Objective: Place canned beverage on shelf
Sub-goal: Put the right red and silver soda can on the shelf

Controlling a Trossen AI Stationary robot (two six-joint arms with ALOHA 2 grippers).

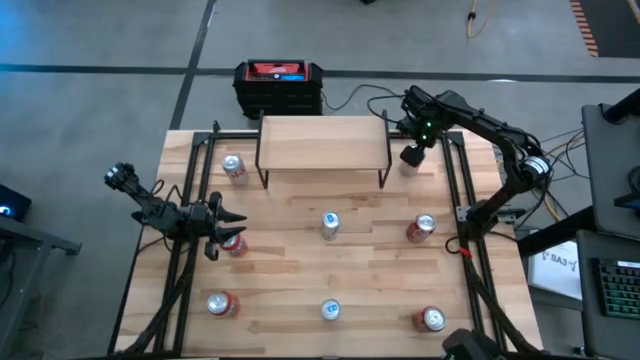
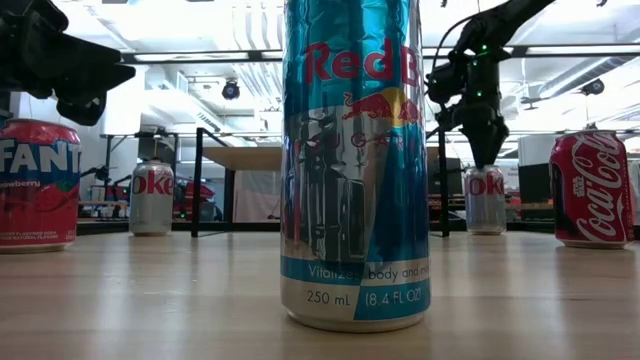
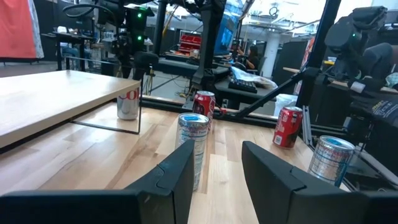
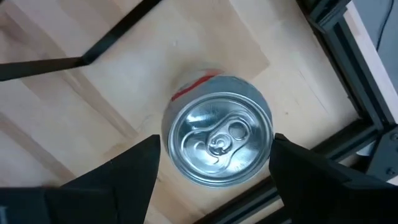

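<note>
A silver canned beverage [image 4: 217, 138] with red lettering stands upright on the table just off the shelf's right legs, also seen in the low view [image 2: 485, 200]. The shelf [image 1: 322, 142] is a light wooden board on thin black legs at the table's far middle. My right gripper [image 4: 214, 155] points down just above this can, open, one finger over each side of the can's top; the low view shows the gripper [image 2: 482, 150] right at the can's top. My left gripper [image 3: 214, 171] waits level at the table's left, its fingers a little apart with nothing between them.
Several other cans stand about the table: one at the shelf's left [image 1: 234, 167], a red one by my left gripper [image 1: 233, 243], a blue one mid-table [image 1: 330, 224], a red one [image 1: 422, 228], three along the near edge. A black-and-red box [image 1: 279, 85] sits behind the shelf.
</note>
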